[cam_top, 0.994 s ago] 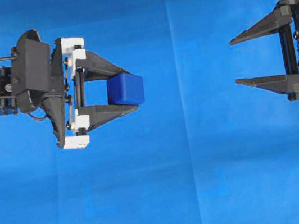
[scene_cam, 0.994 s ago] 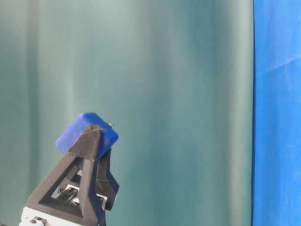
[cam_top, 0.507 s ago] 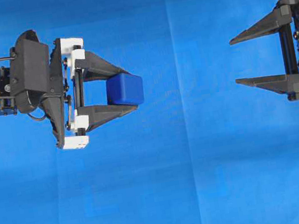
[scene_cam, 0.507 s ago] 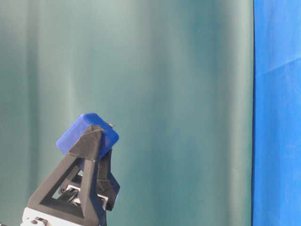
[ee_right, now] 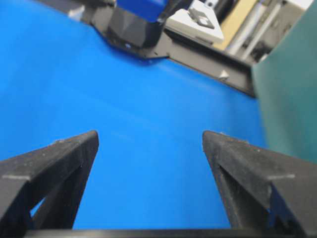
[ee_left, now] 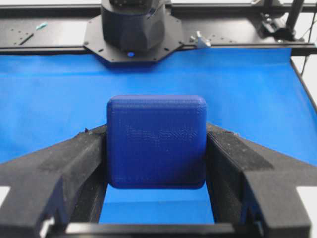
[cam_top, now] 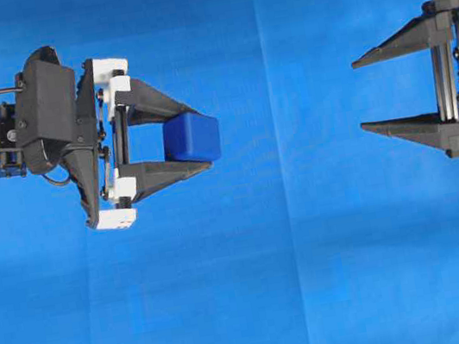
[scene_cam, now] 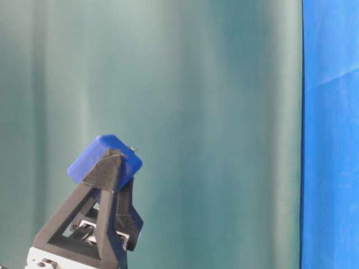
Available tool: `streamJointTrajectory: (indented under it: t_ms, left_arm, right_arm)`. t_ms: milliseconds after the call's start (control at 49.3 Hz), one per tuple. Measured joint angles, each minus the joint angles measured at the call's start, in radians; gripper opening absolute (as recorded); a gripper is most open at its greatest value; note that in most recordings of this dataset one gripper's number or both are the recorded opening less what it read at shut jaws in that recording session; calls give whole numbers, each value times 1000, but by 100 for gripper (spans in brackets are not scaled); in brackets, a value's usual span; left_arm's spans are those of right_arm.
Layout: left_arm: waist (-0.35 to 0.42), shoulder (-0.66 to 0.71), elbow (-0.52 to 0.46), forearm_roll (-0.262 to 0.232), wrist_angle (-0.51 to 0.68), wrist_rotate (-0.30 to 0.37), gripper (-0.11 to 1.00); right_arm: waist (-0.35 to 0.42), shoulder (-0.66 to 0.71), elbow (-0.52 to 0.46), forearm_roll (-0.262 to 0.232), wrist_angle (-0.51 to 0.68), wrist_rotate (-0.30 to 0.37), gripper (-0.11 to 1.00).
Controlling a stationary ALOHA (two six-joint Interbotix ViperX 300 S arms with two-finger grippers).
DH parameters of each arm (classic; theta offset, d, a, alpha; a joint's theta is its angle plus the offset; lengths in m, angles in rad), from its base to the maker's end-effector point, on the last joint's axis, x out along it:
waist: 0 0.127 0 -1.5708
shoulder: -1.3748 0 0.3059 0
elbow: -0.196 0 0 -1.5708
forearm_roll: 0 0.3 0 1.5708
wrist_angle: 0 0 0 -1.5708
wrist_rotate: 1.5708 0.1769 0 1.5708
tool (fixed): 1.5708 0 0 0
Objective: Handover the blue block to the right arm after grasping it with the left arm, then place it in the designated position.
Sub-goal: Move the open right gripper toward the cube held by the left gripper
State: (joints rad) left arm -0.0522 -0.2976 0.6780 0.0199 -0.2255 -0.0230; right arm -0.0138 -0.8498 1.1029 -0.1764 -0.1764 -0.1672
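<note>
1. Overhead view shows the left pincer (cam_top: 199, 137) clenched on the blue block (cam_top: 192, 137), which sits pinched between its two black fingers near their tips, ahead of the white finger mounts.
2. Left wrist view confirms that hold: the block (ee_left: 156, 142) fills the gap between the two fingers, with a finger (ee_left: 74, 158) pressed against each side face and the blue cloth (ee_left: 54, 99) visible below and beyond it.
3. Table-level view puts the block (scene_cam: 104, 158) up in the air at the fingertips of the left pincer (scene_cam: 112, 168), clear of the cloth, against a green backdrop (scene_cam: 196, 112).
4. So the first part, grasping with the left arm, looks done, and the block appears lifted and presented for the pass.
5. The right pincer (cam_top: 358, 95) is released, its two fingers spread wide and pointing toward the left pincer, with nothing between them.
6. It stands well apart from the block; a broad stretch of bare cloth lies between the two sets of fingertips.
7. Right wrist view agrees: open fingers (ee_right: 59, 153) frame only cloth, with the block (ee_right: 141, 9) far ahead at the top edge.
8. Left to do, as I judge it: closing the gap, the right pincer taking hold, the left letting go, then the placing. No marked spot for the placing shows in any view.
</note>
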Motion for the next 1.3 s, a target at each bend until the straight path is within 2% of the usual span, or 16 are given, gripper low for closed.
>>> streamJointTrajectory:
  t_ms: [182,446,689,811,912,1298]
  left_arm:
    - [0,0,0,0,-3,-2,48]
    - [0,0,0,0,-6,-3,48]
    - [0,0,-2,0,-6,-3,48]
    - [0,0,-2,0,-6,-6,48]
    - [0,0,0,0,-6,-9,48]
    - [0,0,-2,0,-8,-9,48]
  right_arm:
    - [0,-11,-17,-75,14,-129,95]
    - [0,-18,-20,-245,14,-368,95]
    - [0,-18,-21,-368,3,-522,95]
    - [0,-18,-21,-414,-23,-551,95]
    - [0,-18,-21,-433,-43,-552,95]
    - [0,-12,-21,-440,-57,-554,95]
